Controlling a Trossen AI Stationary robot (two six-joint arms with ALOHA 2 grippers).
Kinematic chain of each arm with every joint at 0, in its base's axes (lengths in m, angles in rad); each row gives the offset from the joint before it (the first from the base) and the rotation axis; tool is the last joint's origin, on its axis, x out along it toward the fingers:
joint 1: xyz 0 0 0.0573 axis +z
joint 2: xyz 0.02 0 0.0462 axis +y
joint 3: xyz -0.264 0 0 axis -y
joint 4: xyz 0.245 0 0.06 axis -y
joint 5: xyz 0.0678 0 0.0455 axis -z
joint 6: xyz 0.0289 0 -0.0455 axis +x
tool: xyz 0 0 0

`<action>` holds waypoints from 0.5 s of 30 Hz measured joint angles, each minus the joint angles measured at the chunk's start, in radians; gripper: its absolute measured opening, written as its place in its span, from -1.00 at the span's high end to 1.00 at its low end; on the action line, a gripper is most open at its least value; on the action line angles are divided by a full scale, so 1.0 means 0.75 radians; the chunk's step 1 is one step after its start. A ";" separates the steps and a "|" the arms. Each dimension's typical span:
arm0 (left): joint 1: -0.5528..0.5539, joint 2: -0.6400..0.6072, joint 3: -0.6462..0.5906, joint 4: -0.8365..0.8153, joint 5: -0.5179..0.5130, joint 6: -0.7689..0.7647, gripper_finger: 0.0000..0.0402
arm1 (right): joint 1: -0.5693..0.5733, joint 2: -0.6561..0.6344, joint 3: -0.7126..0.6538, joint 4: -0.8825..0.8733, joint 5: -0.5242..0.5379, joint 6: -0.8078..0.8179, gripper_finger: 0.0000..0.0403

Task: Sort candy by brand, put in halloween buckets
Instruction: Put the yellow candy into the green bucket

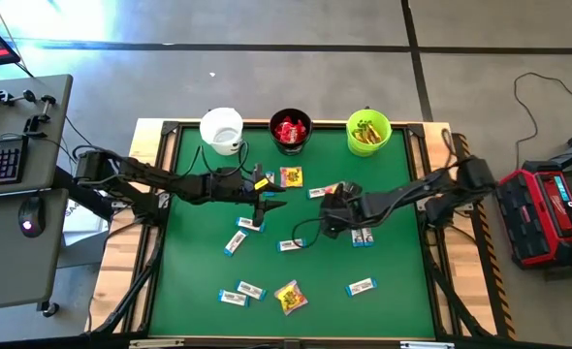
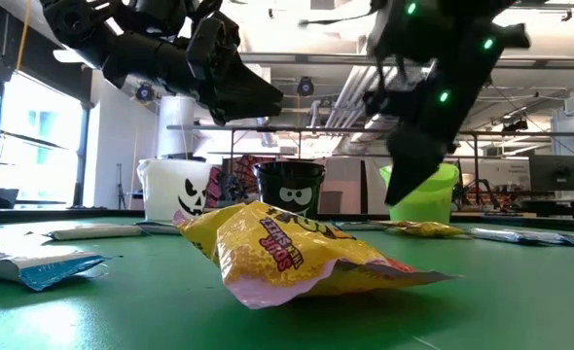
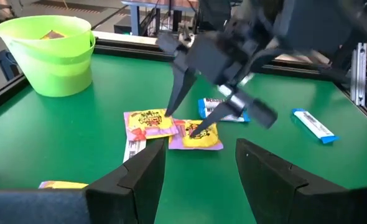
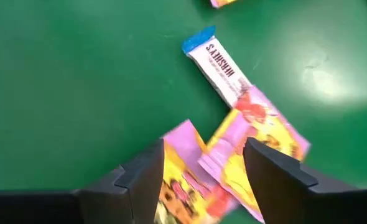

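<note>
Candy: yellow-and-pink packets, four loose on the mat. One (image 1: 291,176) lies just off the black bucket, one (image 1: 290,297) is near the table edge opposite the buckets, and two (image 3: 149,122) (image 3: 196,134) lie side by side mid-table under the right gripper. White-and-blue bars: at least eight loose. They are scattered from mid-table to that opposite edge, e.g. (image 1: 250,224), (image 1: 235,243), (image 1: 290,245), (image 1: 362,286), (image 1: 233,298). There are no loose red packets; the only red ones sit in the black bucket, count unclear.

Buckets: three in a row along one table edge.
- The white bucket (image 1: 221,129) is toward the left arm's side.
- The black bucket (image 1: 290,131) is in the middle.
- The lime green bucket (image 1: 368,133) is toward the right arm's side, with yellow packets inside.

Right gripper (image 3: 186,118) is mid-table with its jaws spread, tips down at the two side-by-side packets, pinching nothing. Left gripper (image 1: 267,194) is above the mat, just beside the packet near the black bucket, jaws spread and empty.

Surface: a green mat (image 1: 199,271) in a black frame on a wooden table. Room: concrete floor, a desk with keyboard (image 1: 0,160) and mouse past the left arm's edge, and a red box (image 1: 548,213) past the right arm's edge. The low view shows an open ceiling with pipes.
</note>
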 joint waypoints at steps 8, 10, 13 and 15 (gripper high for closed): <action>-0.003 0.000 0.000 -0.014 0.000 0.000 0.07 | -0.063 0.146 0.001 0.038 0.045 0.118 0.01; -0.003 0.000 0.000 -0.016 0.001 0.000 0.07 | -0.074 0.164 0.001 0.040 0.052 0.136 0.06; -0.003 0.000 0.000 -0.024 0.001 0.000 0.07 | -0.088 0.180 0.004 0.040 0.062 0.139 0.19; -0.003 0.000 0.000 -0.029 0.001 -0.005 0.07 | -0.100 0.181 0.004 0.035 0.056 0.141 0.34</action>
